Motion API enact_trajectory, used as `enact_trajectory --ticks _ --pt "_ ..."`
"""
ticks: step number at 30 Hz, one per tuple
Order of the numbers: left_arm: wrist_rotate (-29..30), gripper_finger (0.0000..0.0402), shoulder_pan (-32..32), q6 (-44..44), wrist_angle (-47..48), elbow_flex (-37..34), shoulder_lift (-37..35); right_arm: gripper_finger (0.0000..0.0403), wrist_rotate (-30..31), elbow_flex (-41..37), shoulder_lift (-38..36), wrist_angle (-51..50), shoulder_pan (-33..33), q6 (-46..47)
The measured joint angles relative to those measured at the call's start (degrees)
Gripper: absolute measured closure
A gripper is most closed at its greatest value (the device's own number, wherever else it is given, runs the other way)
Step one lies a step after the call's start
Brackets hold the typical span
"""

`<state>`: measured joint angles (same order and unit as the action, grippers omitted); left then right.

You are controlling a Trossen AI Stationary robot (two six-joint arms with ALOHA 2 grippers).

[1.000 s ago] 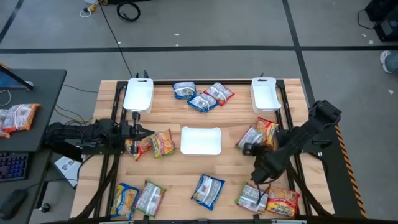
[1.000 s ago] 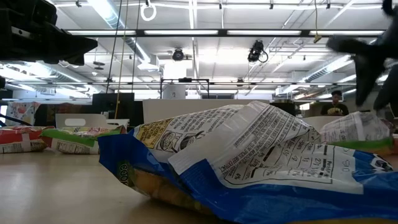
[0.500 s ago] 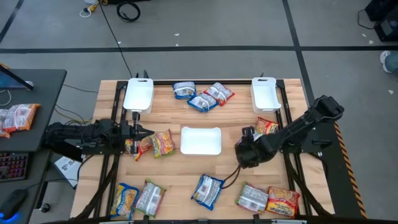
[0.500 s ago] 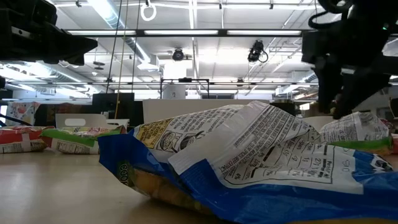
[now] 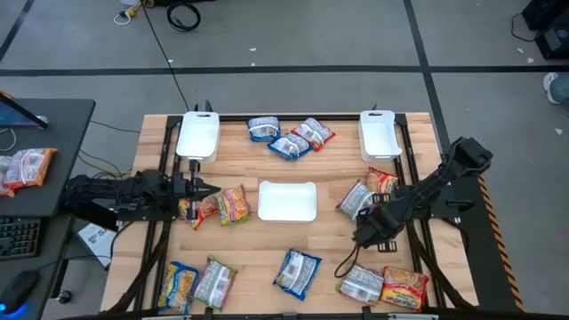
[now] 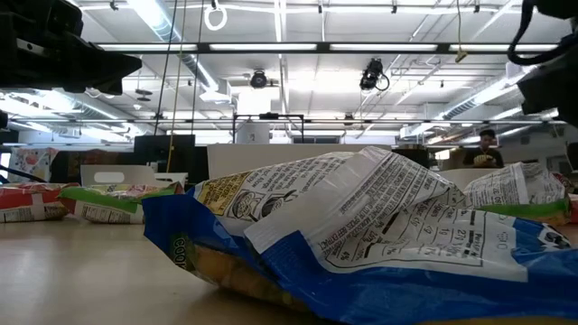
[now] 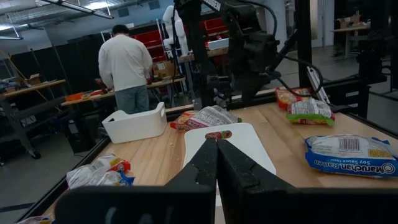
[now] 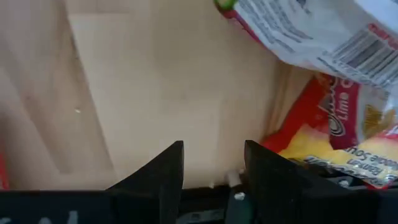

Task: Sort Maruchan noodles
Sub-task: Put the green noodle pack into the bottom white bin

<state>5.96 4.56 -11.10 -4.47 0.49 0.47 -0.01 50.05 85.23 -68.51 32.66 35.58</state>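
R gripper (image 5: pixel 364 236) empty, silver-green packet (image 5: pixel 360 284) just beside.

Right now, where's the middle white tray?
In the high view, the middle white tray lies at the table's centre, just right of the orange noodle packet.

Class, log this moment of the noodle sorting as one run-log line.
left hand: shut, idle at table's left | right hand: open, empty, over bare wood near silvery-green packet | white trays: empty

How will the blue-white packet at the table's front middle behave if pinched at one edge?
The blue-white packet has a crinkled, puffed film wrapper in the low view, so an edge pinch probably gathers loose film and may slip. It looks light, likely sliding if pushed. The block inside is probably brittle; that can't be confirmed.
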Motion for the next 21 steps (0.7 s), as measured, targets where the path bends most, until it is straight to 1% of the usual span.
enact_trajectory --ticks 2,4,7,9,12,14,16,18,21 --pt "0.0 0.0395 0.0 0.0 0.0 0.0 0.0 0.0229 3.7 0.5 0.0 2.5 0.6 1.4" --pt "0.0 0.0395 0.0 0.0 0.0 0.0 0.0 0.0229 7.5 0.5 0.0 7.6 1.2 1.7" --pt "0.0 0.0395 0.0 0.0 0.0 0.0 0.0 0.0229 12.7 0.5 0.0 14.6 1.9 -1.0" --pt "0.0 0.0395 0.0 0.0 0.0 0.0 0.0 0.0229 18.5 0.5 0.0 18.6 1.9 -2.4" --pt "0.0 0.0395 0.0 0.0 0.0 0.0 0.0 0.0229 27.9 -0.1 0.0 21.3 1.2 -2.6" --pt "0.0 0.0395 0.0 0.0 0.0 0.0 0.0 0.0229 31.3 -1.4 0.0 21.7 0.1 -2.0" --pt "0.0 0.0395 0.0 0.0 0.0 0.0 0.0 0.0229 31.7 -3.6 0.0 22.1 -1.2 -0.3" --pt "0.0 0.0395 0.0 0.0 0.0 0.0 0.0 0.0229 30.7 -5.9 0.0 22.5 -2.3 2.5" --pt "0.0 0.0395 0.0 0.0 0.0 0.0 0.0 0.0229 25.3 -8.8 -0.1 22.5 -2.9 4.7"
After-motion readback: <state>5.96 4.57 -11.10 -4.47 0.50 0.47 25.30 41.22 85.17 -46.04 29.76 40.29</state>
